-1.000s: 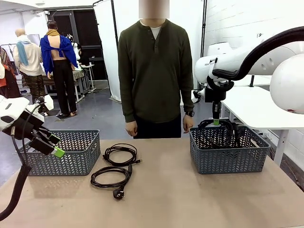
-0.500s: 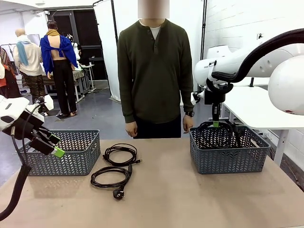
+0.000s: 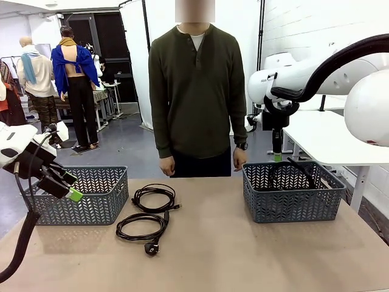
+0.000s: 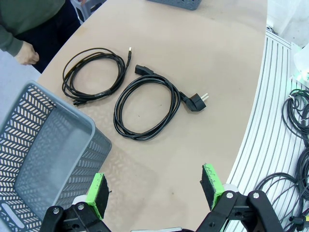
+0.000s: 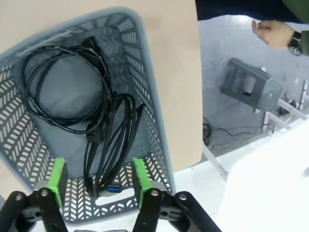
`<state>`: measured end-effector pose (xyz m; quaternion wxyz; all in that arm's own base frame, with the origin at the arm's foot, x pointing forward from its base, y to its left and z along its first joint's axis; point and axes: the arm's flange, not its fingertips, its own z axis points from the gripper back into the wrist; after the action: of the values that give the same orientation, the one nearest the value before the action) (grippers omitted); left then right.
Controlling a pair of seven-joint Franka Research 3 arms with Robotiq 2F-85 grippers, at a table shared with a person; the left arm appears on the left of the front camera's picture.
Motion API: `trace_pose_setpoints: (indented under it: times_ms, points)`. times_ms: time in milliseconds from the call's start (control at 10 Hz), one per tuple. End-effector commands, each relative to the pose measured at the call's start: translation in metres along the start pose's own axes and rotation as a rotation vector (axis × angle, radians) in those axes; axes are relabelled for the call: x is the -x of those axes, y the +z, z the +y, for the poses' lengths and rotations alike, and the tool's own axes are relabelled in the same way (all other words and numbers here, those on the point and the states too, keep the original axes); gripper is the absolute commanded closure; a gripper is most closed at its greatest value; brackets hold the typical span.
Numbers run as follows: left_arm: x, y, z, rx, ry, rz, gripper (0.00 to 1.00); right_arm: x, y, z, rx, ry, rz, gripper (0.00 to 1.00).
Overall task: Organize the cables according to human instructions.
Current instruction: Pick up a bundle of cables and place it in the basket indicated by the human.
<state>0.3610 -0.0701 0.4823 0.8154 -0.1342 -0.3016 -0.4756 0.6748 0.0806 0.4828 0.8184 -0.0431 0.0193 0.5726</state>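
The right end effector (image 5: pixel 98 181) hangs above the right-hand grey basket (image 3: pixel 292 204), fingers apart with nothing between them, and two black cables (image 5: pixel 107 123) lie inside that basket (one in a round coil, the other slacker). The left end effector (image 4: pixel 154 191) stands wide and empty beside the left basket (image 3: pixel 91 204). A coiled cable with a plug (image 4: pixel 117 108) and a second coiled cable (image 4: pixel 112 87) lie close together on the desk (image 3: pixel 213 255) between the baskets.
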Motion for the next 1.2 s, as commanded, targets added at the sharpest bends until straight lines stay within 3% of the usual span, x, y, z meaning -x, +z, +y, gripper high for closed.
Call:
trace_pose_setpoints:
  times_ms: [0,900,1100]
  points:
    - [0.003,0.0,0.004,0.015,-0.017,-0.013,0.0,-0.002,0.006,0.0,0.002,-0.008,0.023,0.0]
    - [0.003,0.0,0.004,0.015,-0.017,-0.013,0.0,-0.006,0.007,0.004,0.002,0.008,-0.002,0.0]
    - [0.003,0.0,0.004,0.015,-0.017,-0.013,0.0,-0.006,0.02,0.018,0.006,-0.111,-0.07,0.0]
